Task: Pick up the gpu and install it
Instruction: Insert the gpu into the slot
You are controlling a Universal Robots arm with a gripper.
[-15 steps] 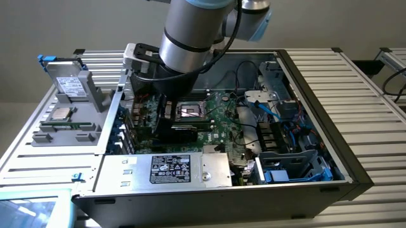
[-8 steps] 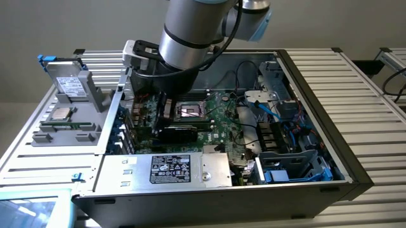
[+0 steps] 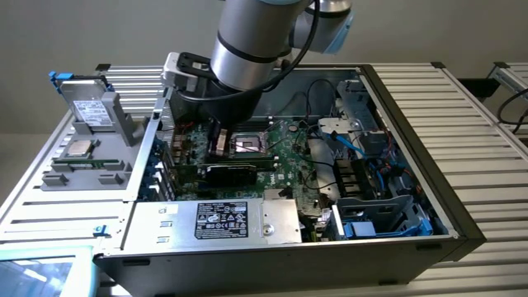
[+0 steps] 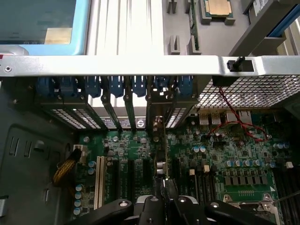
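Note:
The gpu [image 3: 239,172] is a flat black card standing on edge on the green motherboard [image 3: 281,176], inside the open computer case. In the wrist view the gpu [image 4: 161,154] shows edge-on. It runs from the rear slot brackets down to my gripper [image 4: 163,204]. The black fingers are drawn in on the card's near end, still closing on it. In the exterior view my gripper [image 3: 219,148] reaches down from the grey arm onto the end of the card towards the exterior view's left. The arm hides most of the gripper.
A grey fixture [image 3: 120,120] at the exterior view's left holds a silver processor chip [image 3: 80,147] and a memory stick [image 3: 86,164]. The processor socket [image 3: 247,143] lies just behind the card. The power supply [image 3: 219,219] is in front. Blue slot clips [image 4: 117,86] and red wires [image 4: 236,122] line the case's rear.

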